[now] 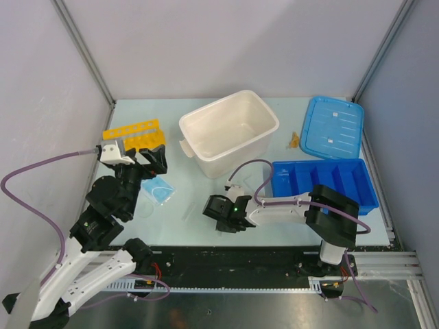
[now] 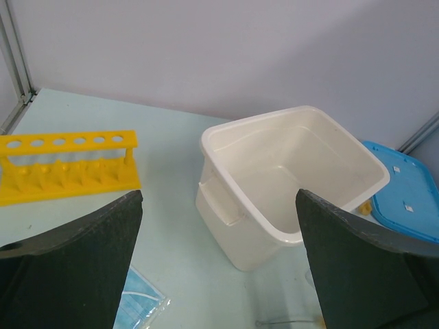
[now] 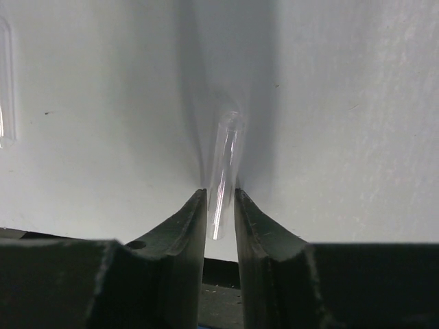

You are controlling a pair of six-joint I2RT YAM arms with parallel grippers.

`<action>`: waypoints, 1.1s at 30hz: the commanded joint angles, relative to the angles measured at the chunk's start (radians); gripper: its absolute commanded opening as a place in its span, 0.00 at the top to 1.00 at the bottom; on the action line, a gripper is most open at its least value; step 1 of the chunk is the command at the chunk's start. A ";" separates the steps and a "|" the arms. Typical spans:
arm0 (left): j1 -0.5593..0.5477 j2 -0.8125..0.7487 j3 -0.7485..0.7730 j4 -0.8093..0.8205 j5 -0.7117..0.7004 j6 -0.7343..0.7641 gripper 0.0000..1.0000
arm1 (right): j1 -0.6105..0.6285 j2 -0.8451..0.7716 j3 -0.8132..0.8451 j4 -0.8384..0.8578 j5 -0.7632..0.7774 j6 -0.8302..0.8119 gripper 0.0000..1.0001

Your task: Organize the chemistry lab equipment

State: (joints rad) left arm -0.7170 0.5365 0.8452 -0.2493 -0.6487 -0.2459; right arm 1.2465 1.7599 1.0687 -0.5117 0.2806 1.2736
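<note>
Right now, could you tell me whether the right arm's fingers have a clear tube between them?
Yes, the right wrist view shows a clear tube between the two dark fingers, close against both.

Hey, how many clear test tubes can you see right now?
2. One clear tube sits between the fingers of the right gripper; a second tube is at the left edge of the right wrist view. More may be hidden.

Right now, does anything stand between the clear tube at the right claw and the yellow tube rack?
Yes. Seen from above, the left claw, open, hangs just in front of the yellow tube rack, across the straight line from the clear tube.
</note>
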 commanded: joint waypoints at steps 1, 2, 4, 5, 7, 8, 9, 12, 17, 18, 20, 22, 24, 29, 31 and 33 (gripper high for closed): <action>-0.001 0.008 -0.006 0.034 -0.014 -0.016 0.02 | 0.012 0.024 0.027 -0.033 0.072 -0.033 0.74; 0.000 0.008 -0.006 0.034 -0.013 -0.016 0.02 | 0.014 0.022 0.027 -0.040 0.086 -0.048 0.77; 0.000 0.012 -0.006 0.034 -0.004 -0.013 0.02 | 0.022 0.015 0.027 -0.051 0.118 -0.078 0.81; 0.000 0.014 -0.005 0.034 0.003 -0.012 0.03 | 0.026 0.013 0.029 -0.060 0.137 -0.096 0.83; 0.000 0.016 -0.005 0.033 0.016 -0.019 0.03 | 0.030 0.010 0.037 -0.085 0.166 -0.126 0.86; 0.000 0.016 -0.008 0.032 0.026 -0.029 0.03 | 0.031 0.007 0.040 -0.095 0.178 -0.140 0.86; 0.000 0.014 -0.012 0.033 0.044 -0.037 0.03 | 0.034 0.002 0.043 -0.103 0.188 -0.154 0.86; 0.000 0.006 -0.025 0.031 0.116 -0.058 0.04 | 0.041 -0.025 0.043 -0.110 0.219 -0.204 0.86; 0.001 0.014 -0.039 0.020 0.252 -0.099 0.05 | 0.061 -0.092 0.043 -0.070 0.279 -0.333 0.84; 0.000 0.019 -0.039 0.011 0.278 -0.112 0.05 | 0.065 -0.106 0.042 -0.059 0.293 -0.360 0.84; 0.000 0.033 -0.040 -0.012 0.334 -0.136 0.05 | 0.075 -0.131 0.038 -0.042 0.313 -0.399 0.84; 0.000 0.056 -0.038 -0.039 0.388 -0.165 0.06 | 0.081 -0.163 0.026 -0.021 0.324 -0.434 0.84; 0.000 0.091 -0.030 -0.069 0.449 -0.192 0.07 | 0.087 -0.207 0.007 0.008 0.332 -0.472 0.84; 0.003 0.195 0.003 -0.140 0.609 -0.223 0.13 | 0.111 -0.388 -0.109 0.181 0.349 -0.600 0.84; 0.008 0.238 0.017 -0.151 0.690 -0.233 0.16 | 0.122 -0.482 -0.191 0.289 0.340 -0.666 0.83; 0.011 0.276 0.032 -0.154 0.769 -0.246 0.19 | 0.130 -0.571 -0.268 0.398 0.328 -0.728 0.83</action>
State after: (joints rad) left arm -0.7147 0.7612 0.8139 -0.3702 -0.0803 -0.4461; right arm 1.3563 1.3472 0.9127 -0.3611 0.5732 0.7040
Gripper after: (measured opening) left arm 0.833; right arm 0.177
